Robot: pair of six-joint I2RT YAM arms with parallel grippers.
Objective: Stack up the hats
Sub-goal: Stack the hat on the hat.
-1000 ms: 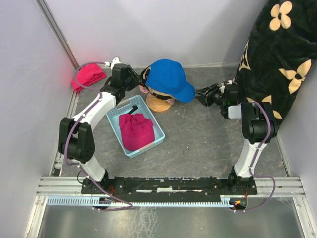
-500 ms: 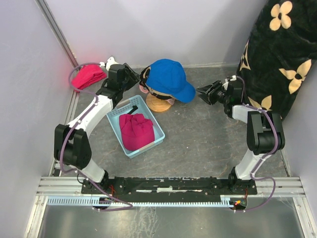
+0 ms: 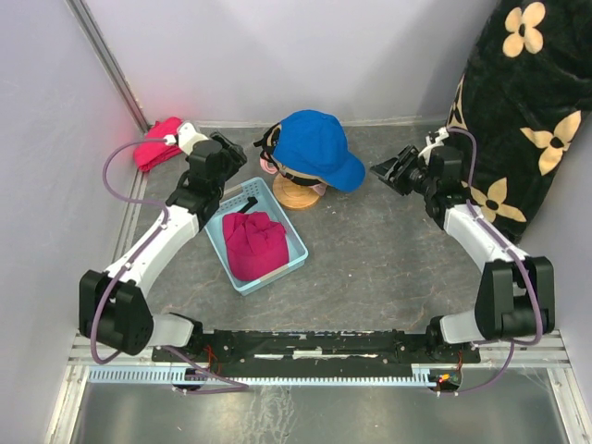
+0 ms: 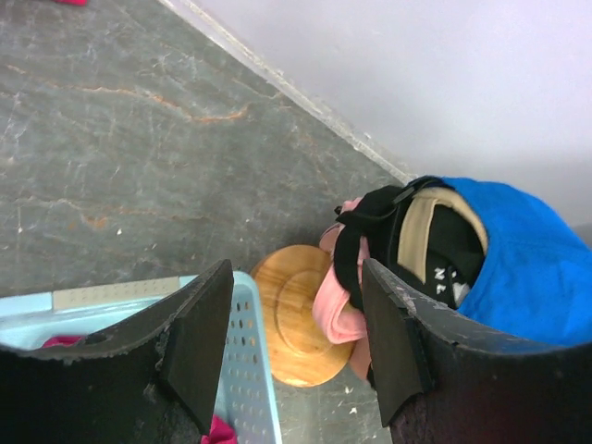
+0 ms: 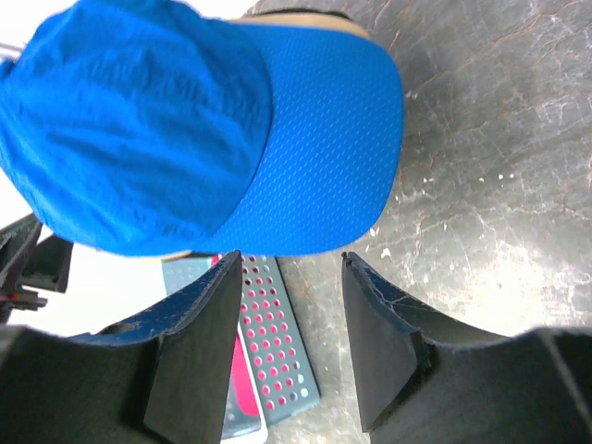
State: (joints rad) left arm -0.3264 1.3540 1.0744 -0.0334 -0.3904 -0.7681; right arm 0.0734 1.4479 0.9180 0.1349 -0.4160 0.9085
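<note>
The hats sat piled on the wooden stand [image 3: 298, 194] at the back of the table, and there was the blue cap [image 3: 314, 146] on top, crown rounded, fine-meshed brim curving out to the right. Under it, seen from the left wrist, a black cap [image 4: 449, 242] showed white lettering beside a strip of tan, and a pink cap [image 4: 335, 310] hung lowest against the stand. A magenta hat [image 3: 254, 242] lay apart in the light blue basket [image 3: 231, 199]. Both sets of jaws were partly open and held nothing. The left gripper [image 4: 296, 282] hovered left of the pile and the right gripper [image 5: 291, 268] just off the brim.
</note>
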